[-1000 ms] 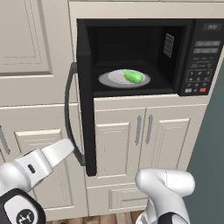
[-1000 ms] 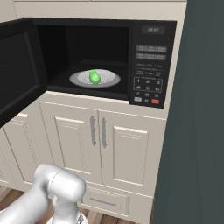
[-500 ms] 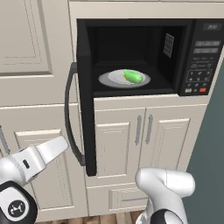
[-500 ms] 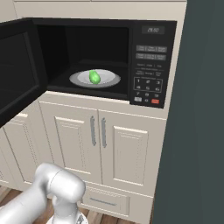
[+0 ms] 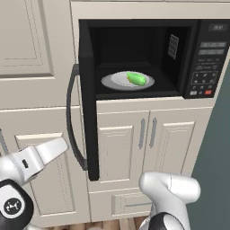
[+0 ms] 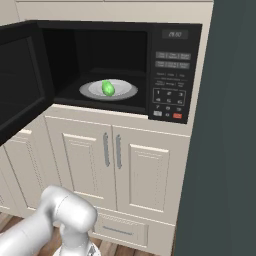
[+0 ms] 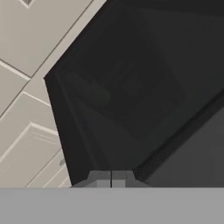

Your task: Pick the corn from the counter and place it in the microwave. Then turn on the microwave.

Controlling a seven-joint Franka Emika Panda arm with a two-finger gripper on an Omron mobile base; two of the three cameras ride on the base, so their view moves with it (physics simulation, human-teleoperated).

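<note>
1. Corn (image 5: 136, 78) not in the pincer: lying free on the pale plate (image 5: 117, 81) inside the microwave (image 5: 148, 58), roughly centred on the plate, long axis slightly across it.
2. Pincer (image 7: 111, 178) closed tight, fingertips together, gripping nothing. Pointed close at a dark panel, judged to be the open door (image 5: 89, 108); contact with it cannot be told.
3. Door standing wide open, swung out to the left, curved grey handle (image 5: 72, 121) on its outer face.
4. Placement step judged done; remaining: shutting the door, then pressing a key on the keypad (image 6: 171, 75) at the microwave's right side, red button (image 6: 177, 116) at its lower edge.
5. Handling of the corn, as a judgement: small, light, firm along the cob, husk leaves softer and pointed at the ends; rounded, so liable to roll on the smooth plate if jolted. Best hold, if needed again, across the thick middle, jaws square to the long axis.
6. Handling of the door, as a judgement: rigid, hinged, broad flat face suited to a push with closed fingertips near the free edge. Slamming to be avoided, lest the corn shift.
7. Cream cabinet doors (image 6: 105, 165) below the microwave, well apart from the work.
</note>
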